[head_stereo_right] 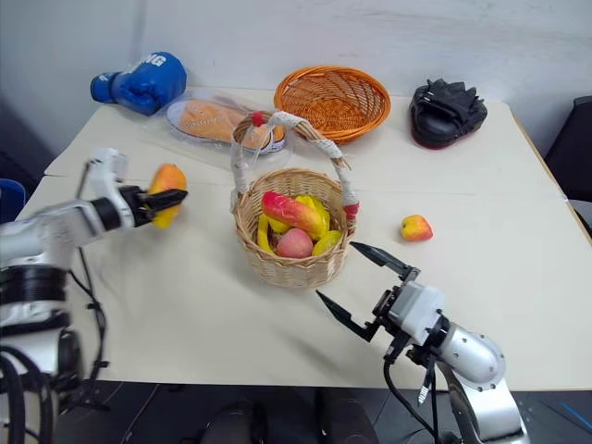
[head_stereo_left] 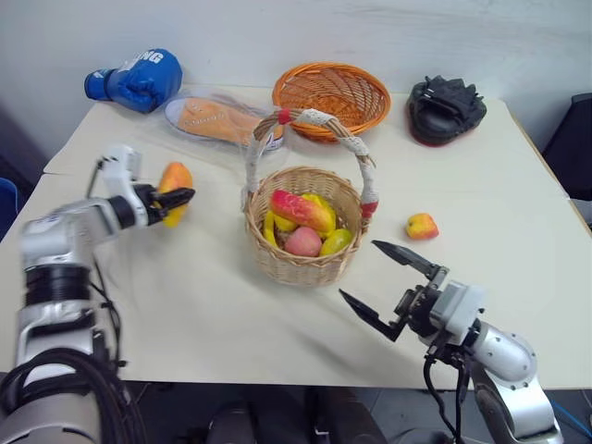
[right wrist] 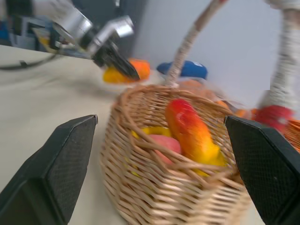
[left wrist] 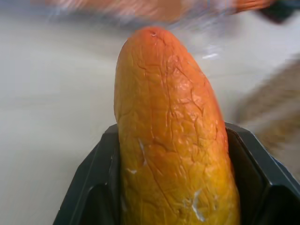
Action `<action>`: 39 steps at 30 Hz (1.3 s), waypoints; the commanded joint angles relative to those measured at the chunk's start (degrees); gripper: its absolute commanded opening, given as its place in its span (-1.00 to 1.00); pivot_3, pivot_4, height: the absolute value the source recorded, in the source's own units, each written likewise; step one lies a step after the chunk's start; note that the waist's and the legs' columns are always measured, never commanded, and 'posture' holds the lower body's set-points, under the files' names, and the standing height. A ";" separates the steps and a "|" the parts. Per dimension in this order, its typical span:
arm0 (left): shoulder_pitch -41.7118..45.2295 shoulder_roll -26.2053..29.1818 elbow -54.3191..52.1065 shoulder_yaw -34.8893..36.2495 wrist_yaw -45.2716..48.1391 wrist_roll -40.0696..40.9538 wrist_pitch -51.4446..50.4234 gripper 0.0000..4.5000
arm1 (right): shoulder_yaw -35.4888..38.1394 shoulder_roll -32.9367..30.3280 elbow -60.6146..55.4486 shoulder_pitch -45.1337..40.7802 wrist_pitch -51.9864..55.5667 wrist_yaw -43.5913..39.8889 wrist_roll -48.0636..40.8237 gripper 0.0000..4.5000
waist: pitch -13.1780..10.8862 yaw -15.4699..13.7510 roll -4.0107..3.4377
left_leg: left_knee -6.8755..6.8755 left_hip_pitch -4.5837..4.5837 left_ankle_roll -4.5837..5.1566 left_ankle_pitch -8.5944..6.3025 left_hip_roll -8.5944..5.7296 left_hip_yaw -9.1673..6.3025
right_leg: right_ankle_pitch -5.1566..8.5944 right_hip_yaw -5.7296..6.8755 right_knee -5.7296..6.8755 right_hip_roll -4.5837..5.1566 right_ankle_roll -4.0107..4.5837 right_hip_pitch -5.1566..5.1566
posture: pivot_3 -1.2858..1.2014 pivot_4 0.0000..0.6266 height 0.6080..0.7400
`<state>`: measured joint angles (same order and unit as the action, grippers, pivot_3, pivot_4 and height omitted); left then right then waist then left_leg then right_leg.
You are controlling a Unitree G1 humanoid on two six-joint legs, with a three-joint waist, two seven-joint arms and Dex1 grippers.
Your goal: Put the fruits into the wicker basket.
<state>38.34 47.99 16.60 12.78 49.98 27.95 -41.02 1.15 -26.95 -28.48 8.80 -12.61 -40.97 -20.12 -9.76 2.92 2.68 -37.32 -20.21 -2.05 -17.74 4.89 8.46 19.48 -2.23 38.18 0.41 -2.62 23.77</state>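
Left hand (head_stereo_left: 176, 204) grips mango (head_stereo_left: 175, 186) beside wicker basket (head_stereo_left: 301, 254).

Tan woven wicker basket (head_stereo_left: 301, 254), rough weave, handle wrapped in white cord. Glossy moulded plastic mango (left wrist: 171, 136), orange skin finely crackled and chipped white in spots. Matt black textured gripper fingers (right wrist: 51, 173). Smooth matt cream bench (head_stereo_left: 185, 314). At twelve o'clock, orange woven bowl (head_stereo_left: 331, 97); beside it, clear crinkled plastic over shoe (head_stereo_left: 217, 118).

The lower end of the orange mango (left wrist: 171, 136) is cut off by the frame edge in the left wrist view — the table behind it is blurred. Inside the wicker basket (head_stereo_left: 301, 264), the lower fruits are partly hidden by the red-yellow mango (head_stereo_left: 301, 210) — a pink peach and a yellow banana can still be told.
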 commanded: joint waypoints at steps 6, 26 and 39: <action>-3.53 0.34 -23.56 -6.35 21.05 5.41 10.96 0.05 | 7.38 -0.27 -5.56 4.49 2.64 4.54 -1.79 1.00 | -0.08 -1.51 -0.18 | -0.12 0.04 0.16 0.04 -0.20 -0.14 | -0.04 0.04 -0.01 0.11 -0.04 -0.23 | 0.03 -0.52 1.00; 9.77 -15.28 -6.99 -15.58 17.88 -7.57 31.19 0.98 | 15.85 2.82 -13.07 12.35 9.74 14.09 -2.53 1.00 | -0.12 -0.24 -0.25 | -0.14 0.01 0.32 -0.03 -0.21 -0.01 | -0.18 -0.67 -0.16 -0.20 -0.33 -0.06 | 0.03 -0.52 1.00; -8.21 5.19 -4.32 1.99 25.76 0.96 21.82 0.98 | 30.05 9.60 8.28 26.76 -0.27 5.31 -8.16 1.00 | -0.17 0.22 -0.36 | 0.11 0.38 0.41 -0.11 -0.31 0.06 | -0.12 -0.65 -0.17 0.03 -0.28 -0.30 | 0.03 -0.52 1.00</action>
<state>30.70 52.44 15.69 13.20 74.76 26.93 -18.61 31.22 -17.32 -20.87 35.42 -11.24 -34.68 -28.19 -9.93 3.13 2.33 -37.19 -19.84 -1.63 -17.86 4.58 8.50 19.36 -2.87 38.00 0.45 -2.89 23.48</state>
